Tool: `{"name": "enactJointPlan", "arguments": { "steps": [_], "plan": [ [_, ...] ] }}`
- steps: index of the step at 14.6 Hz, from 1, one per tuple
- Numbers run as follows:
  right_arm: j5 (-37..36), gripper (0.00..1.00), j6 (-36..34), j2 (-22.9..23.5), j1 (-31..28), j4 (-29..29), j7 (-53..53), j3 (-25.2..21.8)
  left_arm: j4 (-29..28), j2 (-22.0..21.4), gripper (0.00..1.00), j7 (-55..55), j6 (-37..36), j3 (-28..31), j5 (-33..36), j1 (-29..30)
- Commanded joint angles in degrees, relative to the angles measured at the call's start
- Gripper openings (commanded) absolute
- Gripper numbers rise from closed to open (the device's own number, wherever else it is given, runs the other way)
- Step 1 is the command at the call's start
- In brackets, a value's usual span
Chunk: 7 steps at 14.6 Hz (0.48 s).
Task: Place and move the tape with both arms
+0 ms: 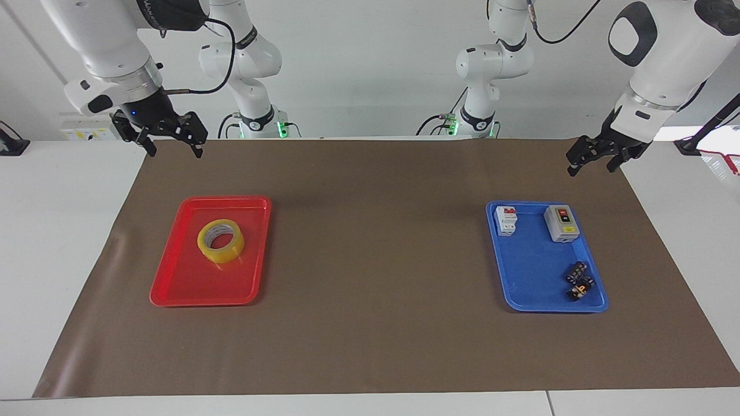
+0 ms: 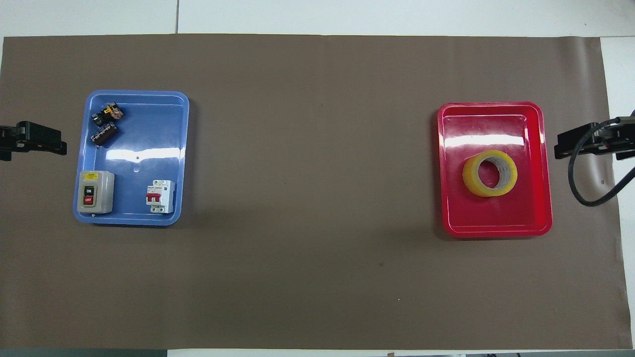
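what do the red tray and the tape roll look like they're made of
Red tray: probably moulded plastic, glossy; a white glare streak runs across its floor and its corners are rounded.
Tape: glossy yellow translucent film, likely plastic packing tape, wound on a pale core, possibly card; the core's material stays uncertain.

Yellow tape (image 1: 221, 240) lying flat in red tray (image 1: 185, 289), right gripper (image 1: 171, 144) spread open above brown mat (image 1: 376, 260), left gripper (image 1: 589, 164) raised near blue tray (image 1: 532, 289)

The right gripper (image 1: 173, 140) hangs raised, fingers spread. The left gripper (image 1: 595, 158) hangs raised too, tilted downward, fingers apart.
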Motion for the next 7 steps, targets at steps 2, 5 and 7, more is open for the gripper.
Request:
{"name": "enactJointPlan", "arguments": {
  "steps": [2, 5, 7],
  "plan": [
    [-0.9, 1.0, 0.2, 0.2, -0.3, 0.2, -1.1, 0.3, 0.4, -0.2, 1.0, 0.8, -1.0, 0.1, -1.1, 0.2],
    [-0.9, 1.0, 0.3, 0.2, -0.3, 0.1, -0.9, 0.3, 0.4, -0.2, 1.0, 0.8, -1.0, 0.1, -1.1, 0.2],
    [-0.9, 1.0, 0.3, 0.2, -0.3, 0.1, -0.9, 0.3, 0.4, -0.2, 1.0, 0.8, -1.0, 0.1, -1.1, 0.2]
  ]
}}
